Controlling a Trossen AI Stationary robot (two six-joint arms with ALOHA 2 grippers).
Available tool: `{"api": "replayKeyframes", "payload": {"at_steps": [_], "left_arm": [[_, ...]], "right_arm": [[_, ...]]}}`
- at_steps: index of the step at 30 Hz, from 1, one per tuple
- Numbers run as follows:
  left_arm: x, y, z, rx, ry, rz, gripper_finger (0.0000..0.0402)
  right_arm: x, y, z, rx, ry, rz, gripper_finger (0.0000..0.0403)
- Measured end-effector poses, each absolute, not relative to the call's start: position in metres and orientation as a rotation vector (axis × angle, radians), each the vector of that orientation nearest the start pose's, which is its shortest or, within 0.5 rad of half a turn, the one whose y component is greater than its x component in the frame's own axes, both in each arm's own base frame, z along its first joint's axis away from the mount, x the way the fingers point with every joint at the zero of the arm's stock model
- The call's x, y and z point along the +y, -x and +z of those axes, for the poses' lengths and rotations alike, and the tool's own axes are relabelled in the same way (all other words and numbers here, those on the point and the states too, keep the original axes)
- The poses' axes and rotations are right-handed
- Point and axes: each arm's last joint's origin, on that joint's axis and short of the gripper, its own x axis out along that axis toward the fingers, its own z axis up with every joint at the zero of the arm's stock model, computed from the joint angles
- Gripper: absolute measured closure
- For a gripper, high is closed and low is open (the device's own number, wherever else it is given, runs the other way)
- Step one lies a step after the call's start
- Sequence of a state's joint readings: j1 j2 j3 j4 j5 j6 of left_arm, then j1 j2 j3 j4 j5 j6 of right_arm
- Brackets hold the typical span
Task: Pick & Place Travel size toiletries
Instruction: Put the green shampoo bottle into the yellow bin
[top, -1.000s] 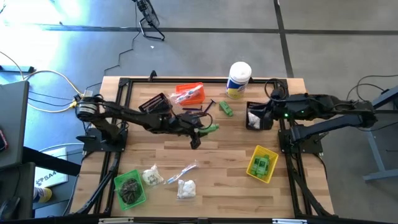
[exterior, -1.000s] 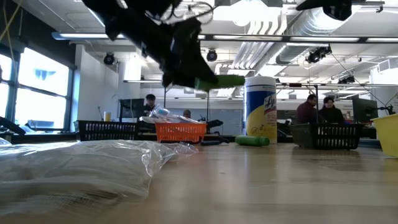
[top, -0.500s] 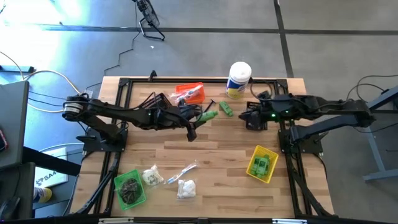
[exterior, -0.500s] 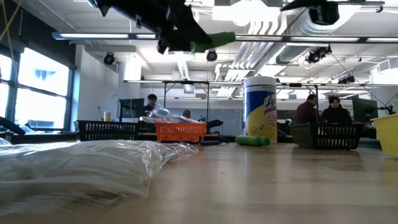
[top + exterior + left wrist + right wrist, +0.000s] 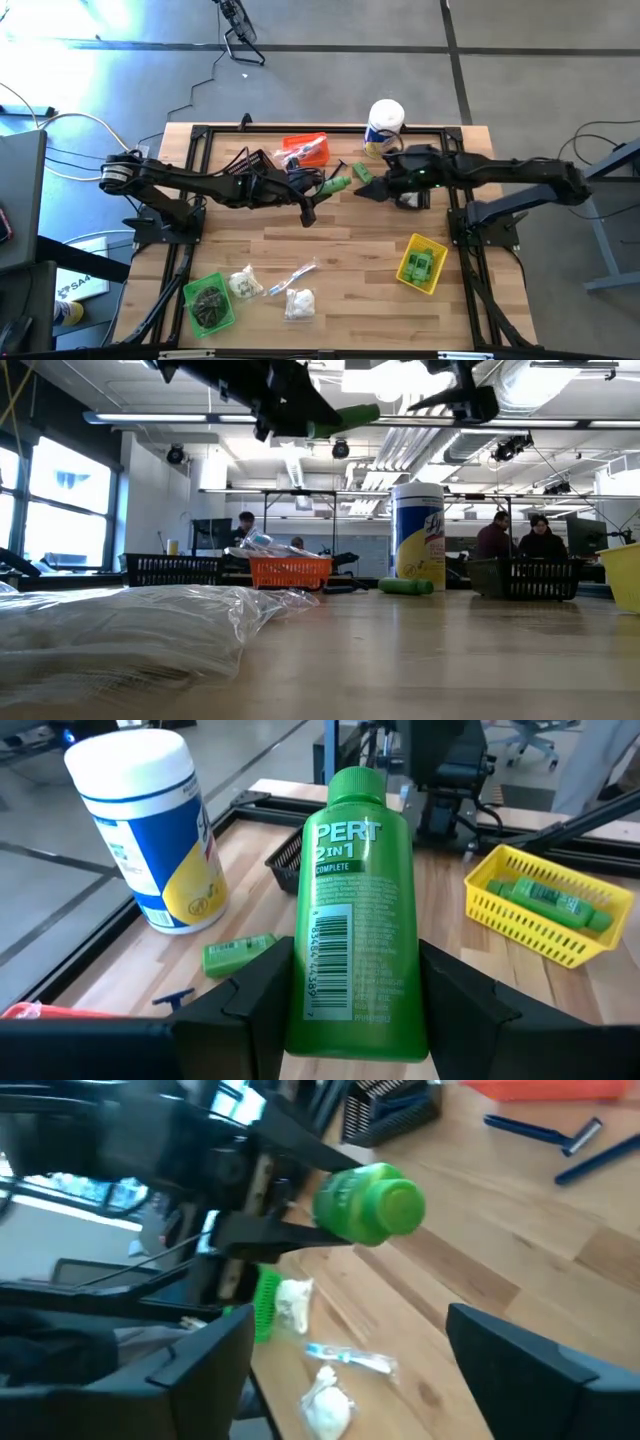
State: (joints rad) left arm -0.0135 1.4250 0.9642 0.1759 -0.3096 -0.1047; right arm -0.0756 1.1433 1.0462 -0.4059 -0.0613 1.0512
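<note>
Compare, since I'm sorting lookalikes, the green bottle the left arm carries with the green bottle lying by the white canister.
The carried green shampoo bottle is held above the table in the left gripper; the green bottle on the table lies flat on the wood, untouched. The carried one's cap points at the open right gripper; the other lies beside the white canister. Both are green with printed labels.

grey floor (image 5: pixel 330 25), ceiling lights (image 5: pixel 400 380), windows (image 5: pixel 60 500)

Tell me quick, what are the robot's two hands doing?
Left gripper: shut on the green bottle, held up.
Right gripper: open, empty, facing that bottle's cap.
</note>
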Motion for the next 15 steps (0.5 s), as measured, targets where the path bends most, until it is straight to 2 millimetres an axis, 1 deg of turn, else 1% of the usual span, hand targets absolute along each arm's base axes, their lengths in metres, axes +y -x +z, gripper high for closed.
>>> {"api": "replayKeyframes", "payload": {"at_steps": [3,6,12,15], "left_arm": [[0.004,-0.319,0.283,0.266,0.058,0.308,0.0226],[0.004,-0.319,0.283,0.267,0.058,0.308,0.0226],[0.002,-0.320,0.283,0.267,0.062,0.291,0.0226],[-0.001,-0.320,0.283,0.267,0.058,0.282,0.0226]], "right_arm": [[-0.021,-0.256,0.321,0.487,-1.064,-0.311,0.0075],[-0.026,-0.266,0.312,0.532,-1.053,-0.293,0.0089],[-0.039,-0.288,0.308,0.473,-1.085,-0.166,0.0129],[-0.046,-0.295,0.303,0.459,-1.107,-0.148,0.0139]]}}
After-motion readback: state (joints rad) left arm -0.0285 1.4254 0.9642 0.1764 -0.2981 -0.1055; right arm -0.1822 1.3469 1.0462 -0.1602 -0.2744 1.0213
